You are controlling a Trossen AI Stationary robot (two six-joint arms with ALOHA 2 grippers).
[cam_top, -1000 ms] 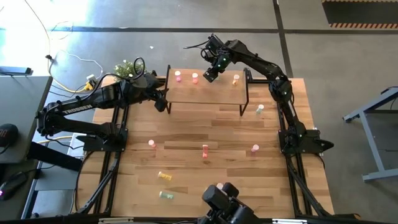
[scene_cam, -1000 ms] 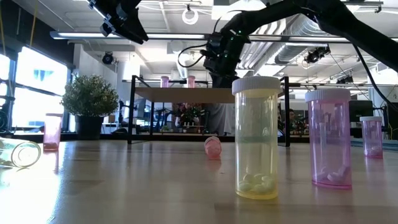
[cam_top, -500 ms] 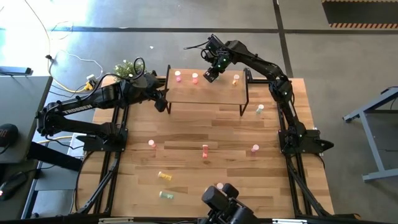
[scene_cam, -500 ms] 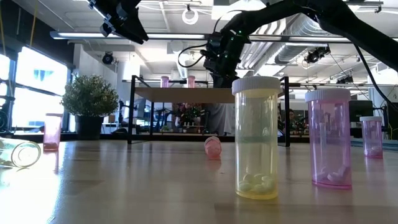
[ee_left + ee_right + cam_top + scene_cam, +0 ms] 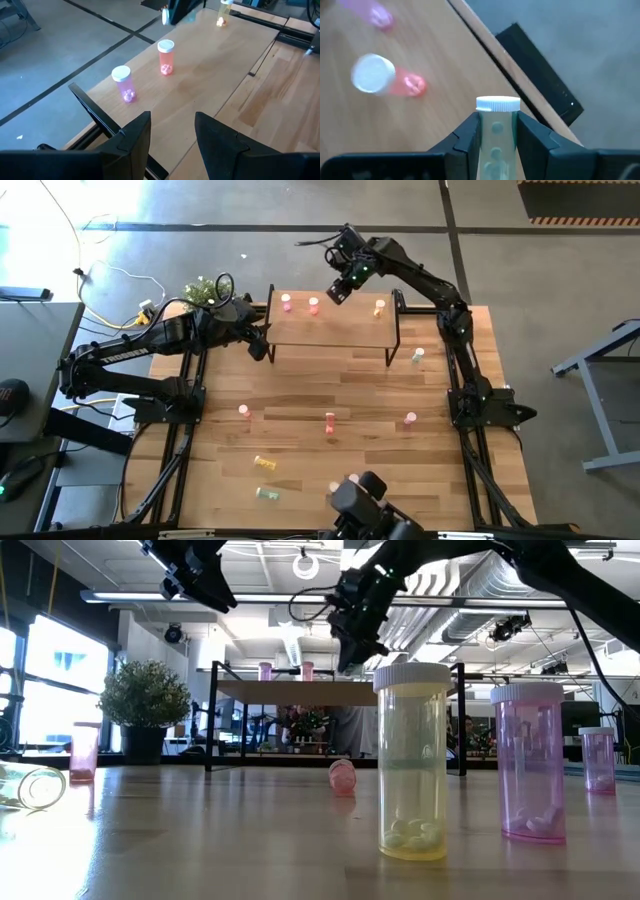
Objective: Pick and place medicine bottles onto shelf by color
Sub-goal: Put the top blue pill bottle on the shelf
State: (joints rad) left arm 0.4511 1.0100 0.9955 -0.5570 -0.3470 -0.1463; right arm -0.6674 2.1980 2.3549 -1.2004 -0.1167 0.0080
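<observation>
The shelf [image 5: 330, 328] stands at the table's far middle. On it stand a pink bottle [image 5: 286, 302], a red-orange bottle [image 5: 313, 305] and a yellow bottle [image 5: 379, 308]. My right gripper [image 5: 339, 290] hangs above the shelf's far edge, shut on a pale green bottle [image 5: 497, 131]; the red-orange bottle [image 5: 385, 78] stands close by. My left gripper [image 5: 172, 131] waits open at the shelf's left end [image 5: 258, 340]. Loose bottles rest on the table: pink [image 5: 243, 412], red-orange [image 5: 330, 422], pink [image 5: 410, 420], green [image 5: 417, 355], yellow [image 5: 264, 463] and green [image 5: 267, 493]. My right gripper pinches the pale green bottle by its body just below the white cap [image 5: 498, 104], one finger [image 5: 468, 131] on each side. The cap sticks out past the fingertips. The fingers slant down from above, and the bottle is lifted clear over the shelf's far edge.
The shelf's black legs [image 5: 389, 358] stand on the plank table. A potted plant [image 5: 203, 290] sits off the far-left corner. In the low view a yellow bottle [image 5: 412, 760] and a pink one [image 5: 530, 762] stand near the camera. The shelf top between the red-orange and yellow bottles is bare.
My right gripper has risen and drawn back toward the table's far edge, carrying the pale green bottle with it and tipping somewhat. It has shut on the bottle. The bottles on the shelf have kept their places.
</observation>
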